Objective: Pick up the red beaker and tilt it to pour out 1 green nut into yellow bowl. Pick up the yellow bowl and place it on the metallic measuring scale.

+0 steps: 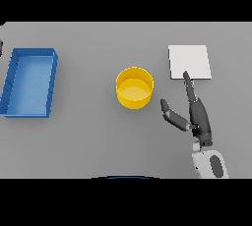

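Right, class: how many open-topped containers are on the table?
2. The blue tray lies at the far left, and the yellow bowl stands near the middle, left of the right hand. No red beaker shows anywhere in view.

I see the scene through one view only, from my head, looking steeply down on the grey table [98, 141] in front of me. The far edge of the table runs across the top of the scene, the near edge lies at the bottom. The view stands far enough back to take in the blue tray [29, 82] at my left, the yellow bowl [134, 88] in the middle and the pale scale [189, 62] at my right (my right hand [197, 114] comes up from the lower edge).
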